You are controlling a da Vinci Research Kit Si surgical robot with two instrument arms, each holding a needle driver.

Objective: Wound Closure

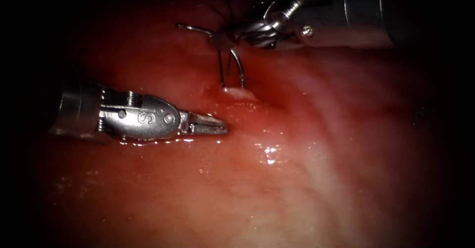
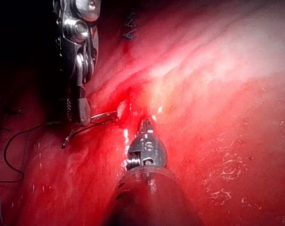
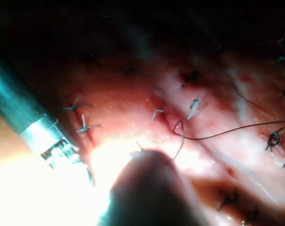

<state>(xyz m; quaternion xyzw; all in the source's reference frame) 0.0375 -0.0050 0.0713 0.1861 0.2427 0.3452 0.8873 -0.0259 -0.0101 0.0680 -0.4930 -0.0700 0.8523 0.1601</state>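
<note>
My right tool (image 1: 223, 39) comes in from the upper right, its jaws shut on the curved needle (image 1: 239, 67) partway along its curve. One end of the needle (image 2: 104, 116) goes down into a pale raised lip of the tissue (image 1: 237, 92); the other end sticks out to the left of the jaws. The left tool (image 1: 217, 126) lies low on the wet tissue, left of and below that entry spot, jaws shut and holding nothing. Its tip (image 2: 147, 125) sits just short of the needle. Dark thread (image 3: 227, 132) trails across the tissue.
Several earlier stitches with cut thread ends (image 3: 194, 106) dot the tissue. Red fluid (image 1: 269, 154) glistens on the surface right of the left tool. A loose loop of thread (image 2: 10, 153) lies beside the right tool. The left tool's shaft (image 3: 20, 106) crosses the right wrist view.
</note>
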